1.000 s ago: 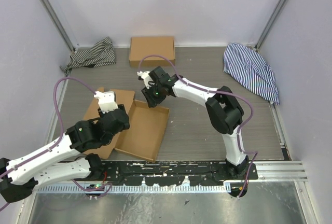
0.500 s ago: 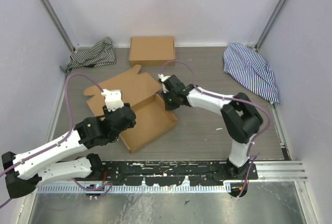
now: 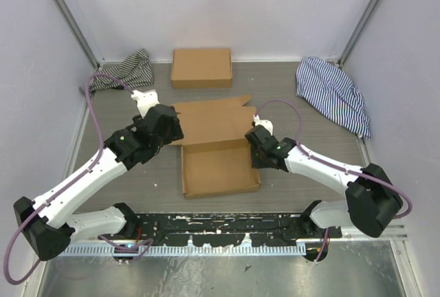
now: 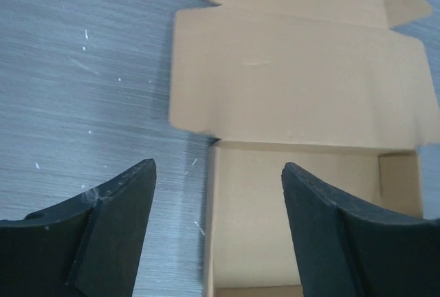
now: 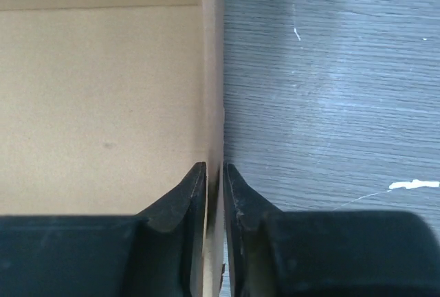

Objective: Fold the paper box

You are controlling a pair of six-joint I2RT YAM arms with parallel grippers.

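**A:** Right gripper [image 5: 214, 170] is loosening its hold. Its two fingers are loosely astride the right wall [image 5: 213, 63] of the paper box [image 3: 220, 170], one finger inside the tray and the other outside, over the counter [image 5: 330, 104].

**B:** Noted. And the left gripper [image 4: 218, 166]?

**A:** It is hanging with its fingers spread wide, gripping nothing. It is hovering over the tray's left rear corner, where the lid [image 4: 295, 84] is meeting the tray.

**B:** Is it touching the cardboard?

**A:** No. From its wrist view the fingers are showing to either side of that corner, apart from it.

**B:** Where is the box sitting?

**A:** Mid-counter, between the two arms. The tray is lying on the side nearer the arm bases, with its walls standing up. The lid is lying open toward the far wall, with small flaps sticking out at its far corners.

**B:** What is lying around it?

**A:** A ready-formed brown box [image 3: 201, 67] is resting at the far edge, well apart from the lid. A grey striped cloth [image 3: 127, 70] is lying bunched in the far left corner. A blue striped cloth [image 3: 333, 94] is lying crumpled at the far right.
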